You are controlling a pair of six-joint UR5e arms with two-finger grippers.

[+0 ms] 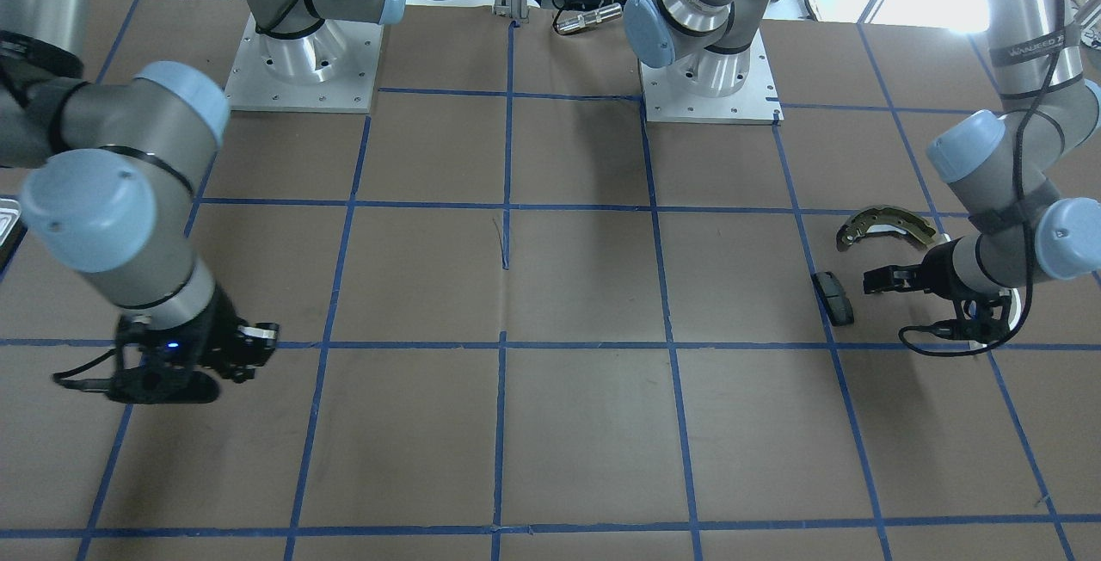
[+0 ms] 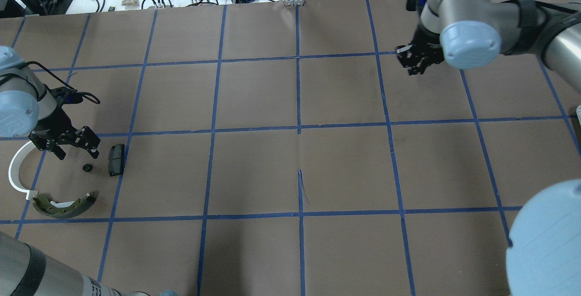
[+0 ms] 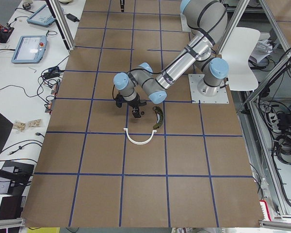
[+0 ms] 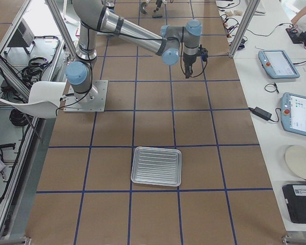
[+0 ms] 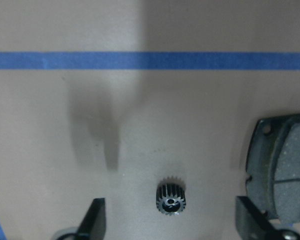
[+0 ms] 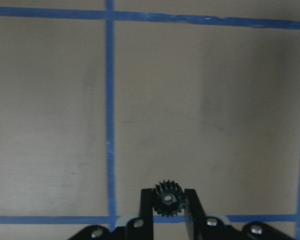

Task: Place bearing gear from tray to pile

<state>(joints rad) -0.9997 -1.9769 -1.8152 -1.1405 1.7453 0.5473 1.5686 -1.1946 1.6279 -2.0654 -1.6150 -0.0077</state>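
near the table's (image 2: pixel 345 169) right edge sat one tray (image 4: pixel 156 166), cropped in the front view, where the left arm (image 1: pixel 1067 238) mostly hid the one white arc (image 2: pixel 11 171). two gears: a bearing gear (image 6: pixel 168 198) pinched in the right gripper (image 2: pixel 415 65), a second gear (image 2: pixel 87 167) under the wide-open left gripper (image 2: pixel 77 153), beside the left-edge pile's (image 2: pixel 43 206) one brake shoe (image 2: pixel 68 212) and one black pad (image 2: pixel 116 160).

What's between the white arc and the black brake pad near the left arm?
A small black gear lies between the white arc and the brake pad, touching neither. The overhead view shows it, and the left wrist view shows it under the open left gripper.
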